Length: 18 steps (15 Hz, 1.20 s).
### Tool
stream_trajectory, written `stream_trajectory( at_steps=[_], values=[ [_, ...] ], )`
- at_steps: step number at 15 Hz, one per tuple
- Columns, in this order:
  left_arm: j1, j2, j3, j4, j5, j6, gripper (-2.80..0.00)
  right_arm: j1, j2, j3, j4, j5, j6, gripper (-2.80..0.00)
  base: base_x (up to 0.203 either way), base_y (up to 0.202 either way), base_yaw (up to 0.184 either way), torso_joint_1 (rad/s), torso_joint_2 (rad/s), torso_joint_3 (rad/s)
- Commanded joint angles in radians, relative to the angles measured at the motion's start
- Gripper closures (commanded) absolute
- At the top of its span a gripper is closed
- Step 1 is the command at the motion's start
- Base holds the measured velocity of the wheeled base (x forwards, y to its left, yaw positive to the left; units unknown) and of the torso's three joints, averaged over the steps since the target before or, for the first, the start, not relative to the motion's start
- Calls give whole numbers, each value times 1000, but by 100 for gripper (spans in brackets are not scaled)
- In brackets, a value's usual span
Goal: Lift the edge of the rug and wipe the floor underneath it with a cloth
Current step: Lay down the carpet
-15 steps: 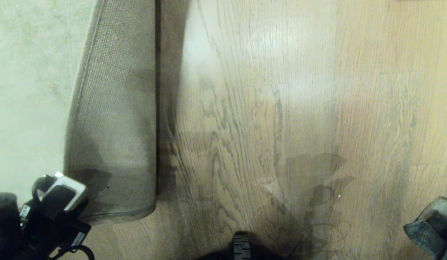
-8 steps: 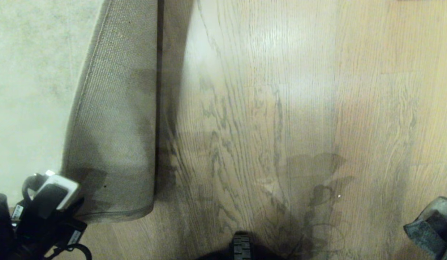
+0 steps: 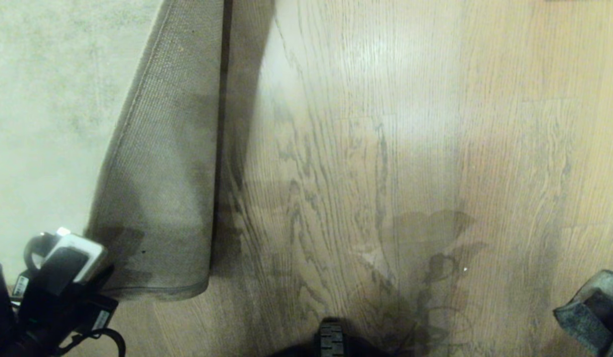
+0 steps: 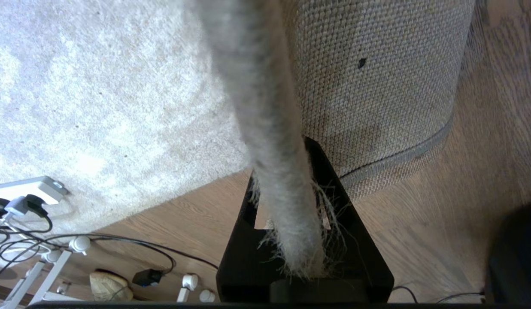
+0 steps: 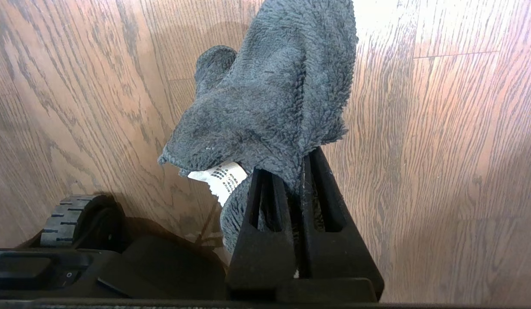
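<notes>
The pale rug covers the left of the head view. Its edge is folded back over it, tan woven backing up, above the wood floor. At the bottom left my left gripper holds the flap's near corner. In the left wrist view that gripper is shut on the frayed rug edge, which runs up between the black fingers. My right gripper is shut on the dark grey cloth, which hangs above bare planks. The cloth shows at the head view's bottom right corner.
A white power strip with black cables and small white feet lies by the rug's near edge. The robot's base wheel sits at the bottom centre, and the wheel also shows beside the right gripper.
My left gripper has drifted a little to the left with the rug corner, and the folded flap now slants more. The right gripper and cloth have not moved.
</notes>
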Motion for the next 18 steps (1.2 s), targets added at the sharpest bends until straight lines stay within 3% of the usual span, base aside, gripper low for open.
stream_trajectory(
  at_steps=[1, 2, 3, 18],
  values=[
    [-1, -3, -3, -16, 1, 2, 0, 0, 1, 0, 0, 0, -1, 0, 0, 0, 0, 0, 0, 0],
    [-1, -3, -4, -17, 1, 2, 0, 0, 3, 0, -1, 0, -1, 0, 0, 0, 0, 0, 0, 0],
    [-4, -3, -6, -17, 1, 4, -280, 0, 1, 0, -1, 0, -1, 0, 0, 0, 0, 0, 0, 0],
    [-37, -9, -12, -177, 1, 1, -280, 0, 3, 0, 0, 0, -1, 0, 0, 0, 0, 0, 0, 0]
  ],
)
